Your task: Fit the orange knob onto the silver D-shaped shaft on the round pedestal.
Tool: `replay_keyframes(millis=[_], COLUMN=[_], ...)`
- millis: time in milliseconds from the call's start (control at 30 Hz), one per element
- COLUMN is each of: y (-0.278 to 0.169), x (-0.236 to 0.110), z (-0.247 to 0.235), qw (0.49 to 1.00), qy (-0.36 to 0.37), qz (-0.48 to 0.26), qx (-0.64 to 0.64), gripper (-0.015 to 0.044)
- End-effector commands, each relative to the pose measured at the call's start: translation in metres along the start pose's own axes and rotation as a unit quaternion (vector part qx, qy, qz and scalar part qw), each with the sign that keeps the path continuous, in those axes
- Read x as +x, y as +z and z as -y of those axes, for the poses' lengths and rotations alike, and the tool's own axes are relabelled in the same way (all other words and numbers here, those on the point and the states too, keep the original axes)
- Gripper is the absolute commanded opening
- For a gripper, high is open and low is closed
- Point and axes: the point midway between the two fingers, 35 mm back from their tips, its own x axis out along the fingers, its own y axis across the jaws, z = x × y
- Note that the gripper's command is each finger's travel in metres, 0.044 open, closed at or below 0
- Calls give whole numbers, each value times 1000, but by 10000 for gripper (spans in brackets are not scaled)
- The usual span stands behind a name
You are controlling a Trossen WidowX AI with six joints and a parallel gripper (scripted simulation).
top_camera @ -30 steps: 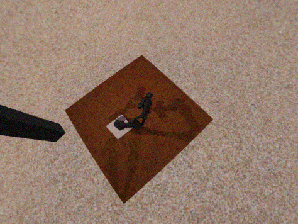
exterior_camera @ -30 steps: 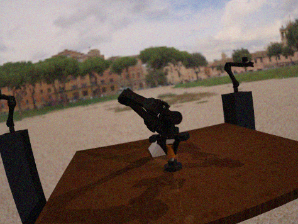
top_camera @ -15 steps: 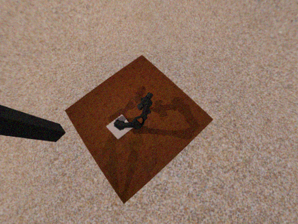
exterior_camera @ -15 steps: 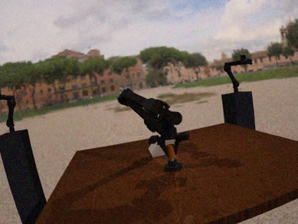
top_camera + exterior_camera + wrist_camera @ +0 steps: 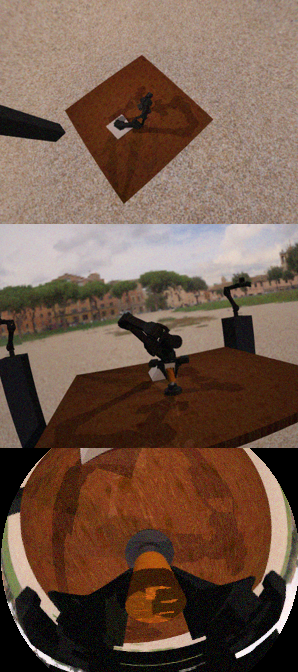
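The orange knob [image 5: 171,375] is gripped in the hand [image 5: 168,369] and held pretty much upright, its lower end right at the round dark pedestal [image 5: 173,389]. In the wrist view the knob [image 5: 154,589] is lined up over the pedestal [image 5: 150,543]. Whether it's seated can't be told. A pale block [image 5: 156,373] is seen just beside it on the brown table [image 5: 220,400]

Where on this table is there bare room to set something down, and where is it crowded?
Crowded: the middle-left of the table, where the gripper, shut on the orange knob, stands over the round pedestal beside the pale plate. Free: the wide stretch between the pedestal and the near edge, and the right side out to that corner.
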Motion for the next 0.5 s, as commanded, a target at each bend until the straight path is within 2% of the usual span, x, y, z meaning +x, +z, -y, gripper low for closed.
replay_keyframes(millis=[0, 467], y=[-1, 0], x=[-1, 3], z=[0, 0], qw=[999, 997], qy=[0, 0], qz=[-1, -1], qx=[-52, -73], gripper=[0, 0])
